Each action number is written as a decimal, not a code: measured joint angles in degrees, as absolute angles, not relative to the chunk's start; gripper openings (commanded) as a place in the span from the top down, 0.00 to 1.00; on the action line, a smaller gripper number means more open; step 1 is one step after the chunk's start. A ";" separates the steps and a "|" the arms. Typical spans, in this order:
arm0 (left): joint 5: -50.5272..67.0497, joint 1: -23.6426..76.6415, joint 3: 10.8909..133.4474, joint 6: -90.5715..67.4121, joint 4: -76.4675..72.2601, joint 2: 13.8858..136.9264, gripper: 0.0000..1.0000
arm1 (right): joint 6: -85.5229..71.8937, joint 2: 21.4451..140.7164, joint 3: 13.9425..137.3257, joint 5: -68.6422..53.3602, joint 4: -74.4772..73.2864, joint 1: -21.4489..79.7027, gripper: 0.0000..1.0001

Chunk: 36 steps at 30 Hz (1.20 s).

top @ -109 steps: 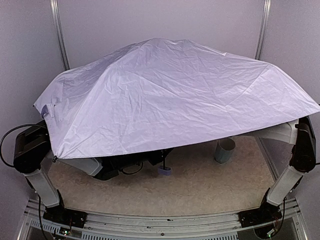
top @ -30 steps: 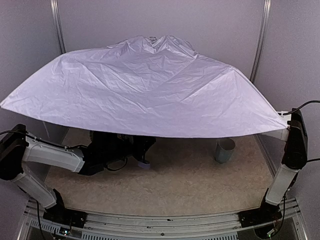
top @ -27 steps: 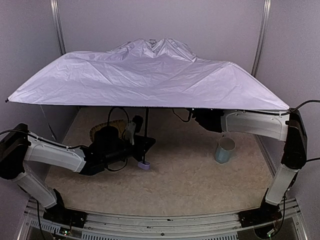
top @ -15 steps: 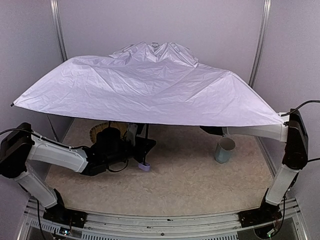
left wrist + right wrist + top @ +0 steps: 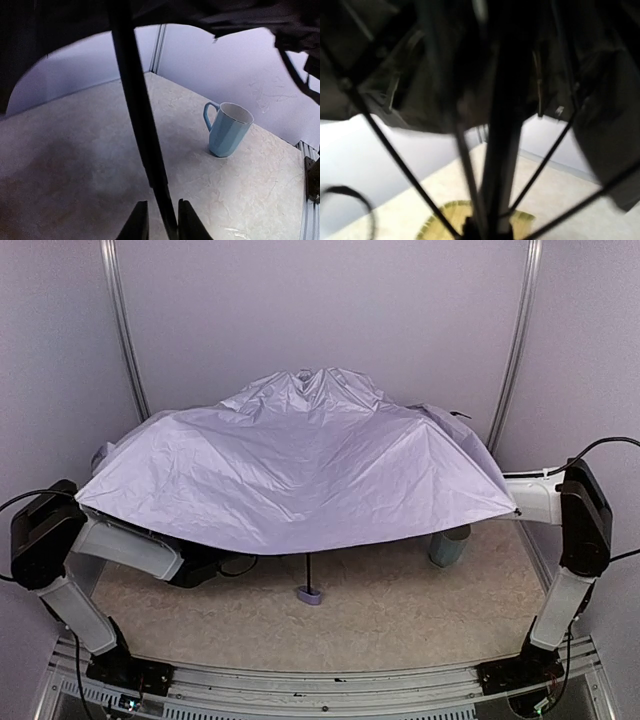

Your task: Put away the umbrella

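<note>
The left claw (image 5: 163, 203) is slightly open around the umbrella's thin black shaft (image 5: 137, 110). A finger stands close on either side of the shaft, which rises away from the claw, leaning slightly left, into the dark lining overhead. From above, this claw is hidden. The left arm (image 5: 130, 545) shows, reaching in under the left edge of the fabric.

The pale lavender canopy sags in a crinkled dome over both arms, bunched at its peak, its rim hanging low towards the counter (image 5: 400, 620). Below the canopy the shaft comes down to the small lavender handle knob (image 5: 309, 595), which sits at the counter surface. I cannot tell whether the knob touches it.

Ahead of the left claw and off to its right, well apart from the shaft, a light blue cup (image 5: 227, 130) stands upright on the counter, its handle turned towards the shaft.

The right arm (image 5: 585, 525) goes in under the right edge of the canopy, so the right claw is covered in the overhead view. Its own camera is blurred, showing the shaft and thin ribs fanning out close in front, so I cannot tell whether the right claw is spread or pressed together. Beyond that claw, past the ribs, a woven straw tray (image 5: 440, 222) lies on the counter.
</note>
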<state>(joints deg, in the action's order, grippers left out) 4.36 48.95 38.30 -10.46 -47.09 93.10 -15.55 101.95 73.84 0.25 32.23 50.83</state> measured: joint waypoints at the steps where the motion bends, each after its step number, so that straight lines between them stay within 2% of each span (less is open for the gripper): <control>1: 4.47 49.04 38.30 -9.91 -48.16 92.88 0.69 | -16.08 101.91 73.49 -0.36 31.81 49.98 1.00; 5: 4.08 49.65 37.82 -7.27 -47.70 90.39 0.53 | -15.73 101.89 73.21 -1.02 31.42 45.98 1.00; 11: 4.49 54.24 34.76 -1.17 -38.15 80.01 0.41 | -13.76 102.74 78.85 -1.41 32.38 41.45 1.00; 19: 13.76 57.74 34.98 7.38 -21.12 57.91 0.34 | -12.49 103.46 89.38 -4.67 40.84 35.99 1.00; 26: 15.94 57.36 34.74 12.49 -17.65 38.92 0.28 | -7.75 103.46 92.31 -8.12 40.53 28.95 1.00; 32: 4.86 49.84 35.22 8.05 -21.82 33.93 0.14 | -1.48 103.46 90.54 -14.52 37.28 27.40 1.00; 36: 1.98 36.16 44.91 -1.52 -21.34 44.16 0.07 | 0.64 103.46 88.95 -19.75 34.33 29.08 1.00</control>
<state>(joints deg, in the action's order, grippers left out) 1.98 36.16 44.91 -1.52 -21.34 44.16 0.64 103.46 88.95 -19.75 34.33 29.08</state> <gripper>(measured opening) 0.875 0.137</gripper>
